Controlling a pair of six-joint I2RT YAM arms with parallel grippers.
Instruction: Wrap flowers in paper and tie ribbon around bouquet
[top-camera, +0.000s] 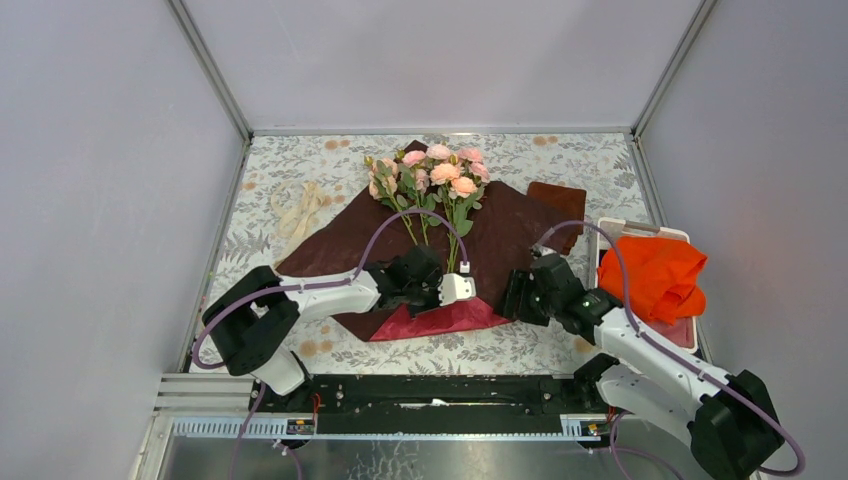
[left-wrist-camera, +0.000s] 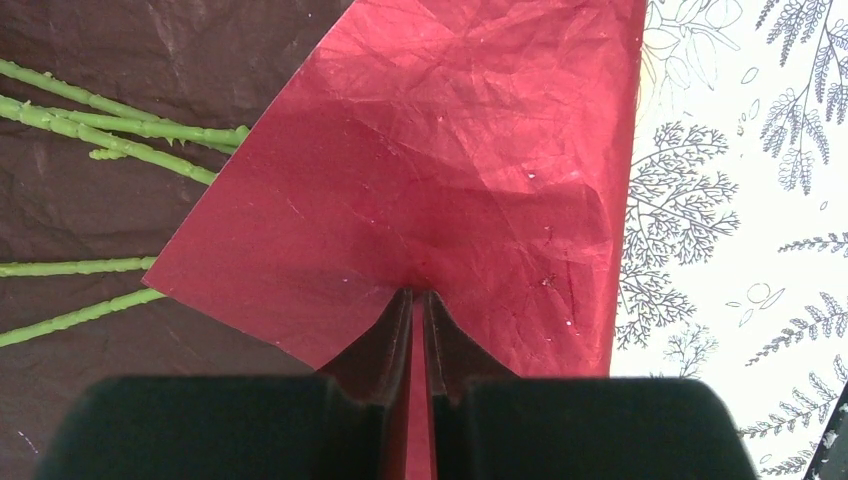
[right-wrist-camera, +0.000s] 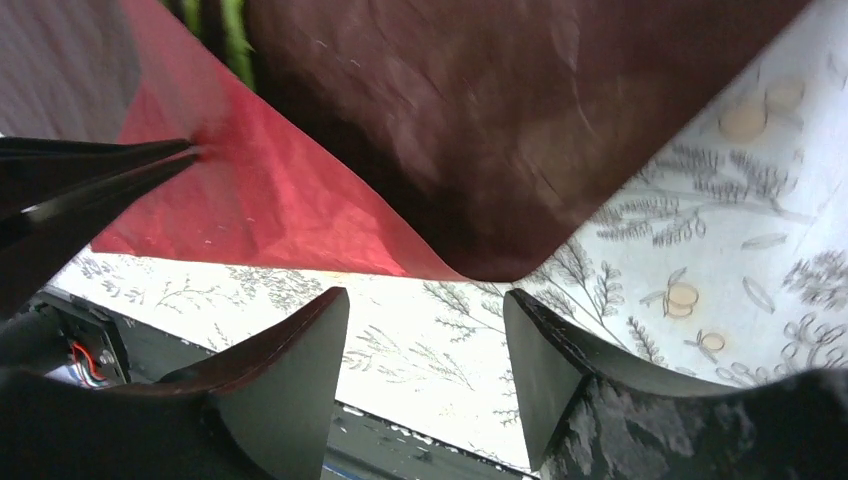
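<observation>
The paper (top-camera: 505, 235) lies dark side up on the table, with its near corner folded over to show crimson (top-camera: 440, 320). The flowers (top-camera: 430, 175) rest on it, heads toward the back, and their green stems (left-wrist-camera: 110, 130) run under the crimson flap (left-wrist-camera: 450, 150). My left gripper (left-wrist-camera: 420, 295) is shut on that flap, the sheet pinched between its tips. My right gripper (right-wrist-camera: 425, 300) stands open just off the paper's near right corner (right-wrist-camera: 490, 260), with nothing between its fingers. The ribbon (top-camera: 300, 205) lies loosely looped at the back left.
A small brown folded square (top-camera: 557, 200) sits by the paper's right corner. An orange cloth (top-camera: 655, 275) lies on a white tray (top-camera: 640, 228) at the right. The left gripper's fingers (right-wrist-camera: 100, 165) show at the left of the right wrist view. The table's near edge and rail run just below both grippers.
</observation>
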